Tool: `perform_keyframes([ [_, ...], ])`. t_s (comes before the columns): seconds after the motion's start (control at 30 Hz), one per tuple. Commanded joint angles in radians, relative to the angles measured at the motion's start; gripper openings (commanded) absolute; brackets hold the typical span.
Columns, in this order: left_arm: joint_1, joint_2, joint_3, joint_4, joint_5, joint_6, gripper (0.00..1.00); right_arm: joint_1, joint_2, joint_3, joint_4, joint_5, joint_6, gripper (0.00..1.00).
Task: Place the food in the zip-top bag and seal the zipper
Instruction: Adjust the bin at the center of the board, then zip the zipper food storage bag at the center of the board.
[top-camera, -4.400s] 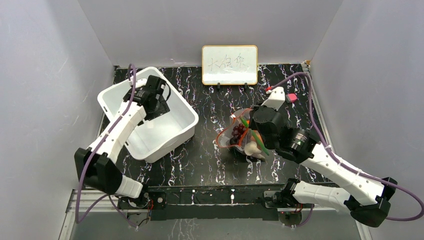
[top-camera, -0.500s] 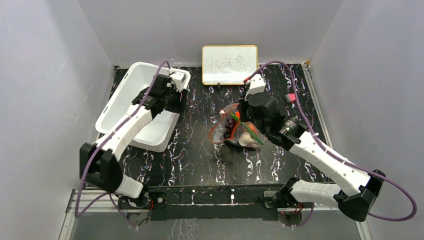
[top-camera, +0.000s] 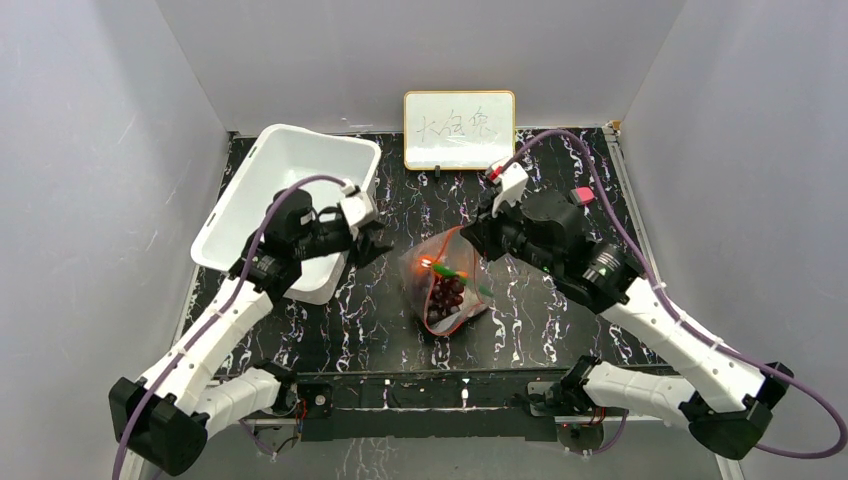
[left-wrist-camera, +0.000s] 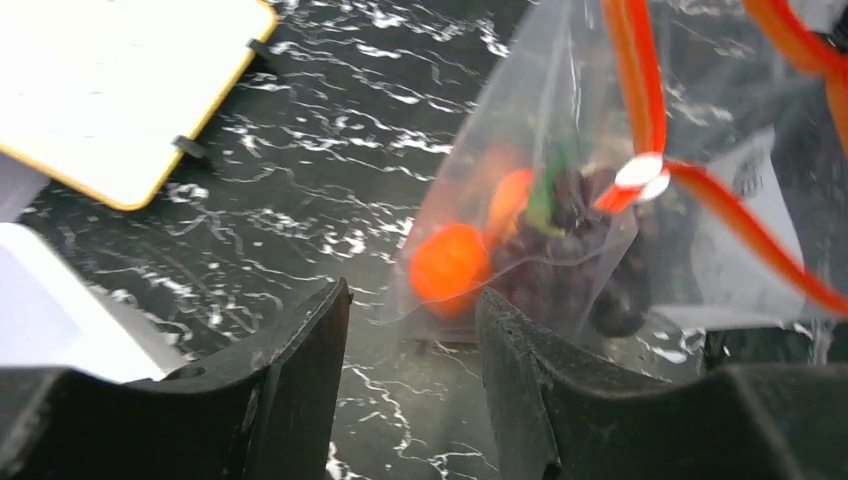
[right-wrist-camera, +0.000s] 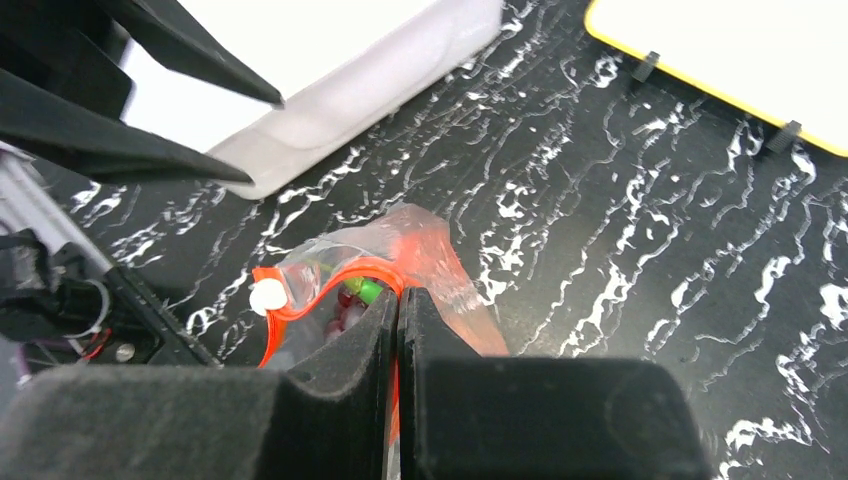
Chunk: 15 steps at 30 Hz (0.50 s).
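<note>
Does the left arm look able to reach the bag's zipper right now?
Probably yes: the left gripper stands open facing the zip-top bag, nothing between them, and the zipper shows unobstructed. The right gripper pinches only one stretch of it.

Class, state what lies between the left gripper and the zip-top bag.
Only bare marbled table separates the left gripper from the zip-top bag, shown in the top external view.

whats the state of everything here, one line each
clear crinkly plastic zip-top bag: holding food, pinched at its mouth edge
red-orange zipper strip: unsealed, mouth gaping
small toy food: inside the bag
white plastic bin: upright, no food visible in it
yellow-framed whiteboard: standing, written on
left pincer: open, holding nothing
right pincer: shut on the bag's mouth edge
</note>
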<state>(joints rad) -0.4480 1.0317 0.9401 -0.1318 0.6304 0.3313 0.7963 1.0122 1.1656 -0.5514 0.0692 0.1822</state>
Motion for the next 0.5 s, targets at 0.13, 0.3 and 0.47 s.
perform_keyframes([
  [0.13, -0.059, -0.171, -0.307, 0.247, 0.236, 0.118, 0.49, -0.002, -0.206, -0.176, 0.268, -0.259, -0.032, 0.00],
  [0.3, -0.081, -0.157, -0.402, 0.450, 0.276, 0.084, 0.52, -0.002, -0.225, -0.187, 0.259, -0.259, -0.089, 0.00],
  [0.47, -0.108, -0.071, -0.376, 0.448, 0.379, 0.119, 0.51, -0.002, -0.192, -0.194, 0.250, -0.310, -0.088, 0.00],
])
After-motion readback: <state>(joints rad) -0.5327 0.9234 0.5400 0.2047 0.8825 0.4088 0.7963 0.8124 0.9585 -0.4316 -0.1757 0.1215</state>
